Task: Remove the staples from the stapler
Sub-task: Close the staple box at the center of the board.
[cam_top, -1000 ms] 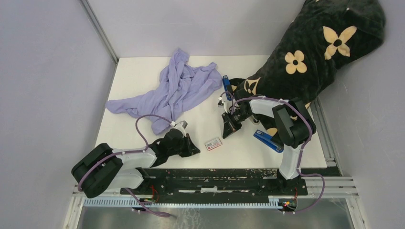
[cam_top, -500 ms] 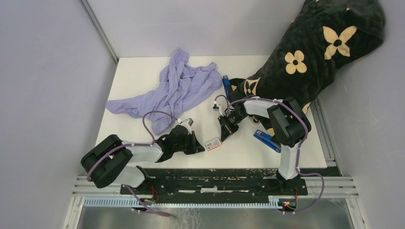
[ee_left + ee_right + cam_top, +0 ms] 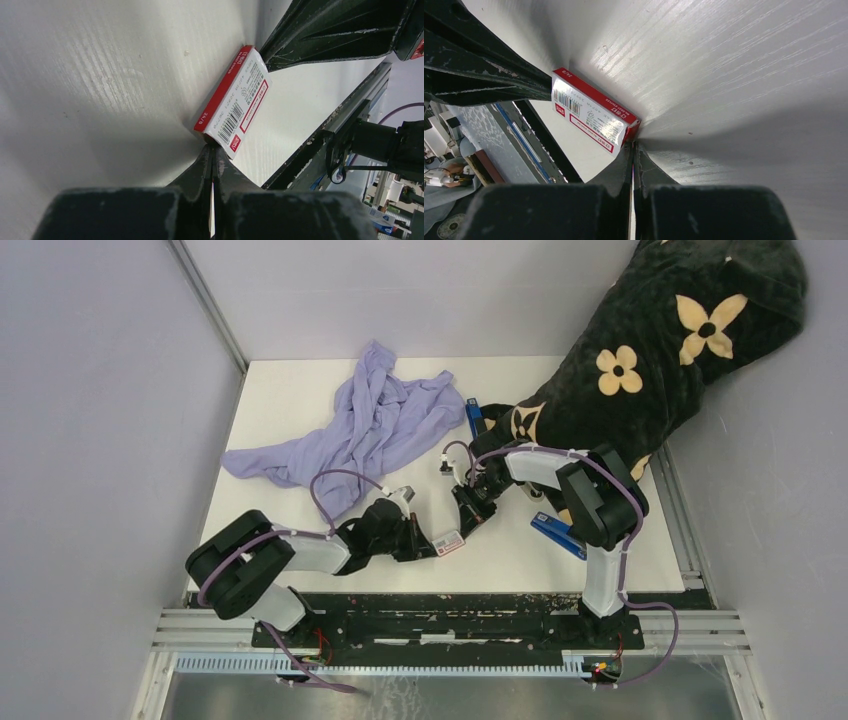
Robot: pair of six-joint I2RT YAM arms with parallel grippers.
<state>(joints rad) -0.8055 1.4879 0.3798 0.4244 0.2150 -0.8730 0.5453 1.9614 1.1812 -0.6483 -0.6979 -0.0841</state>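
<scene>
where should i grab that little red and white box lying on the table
Probably across its narrow width, on the two long side edges of the small red-and-white cardboard box, coming down from above. It lies flat on the white table, printed face up, so the long sides are exposed, while the shut left pincer and shut right pincer touch its opposite ends.

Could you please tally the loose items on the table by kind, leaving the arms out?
Blue staplers: 2
Red-and-white box: 1
Cloths: 2 (lavender garment, black flowered blanket)
Pale grey object: 1
Total: 6
</scene>
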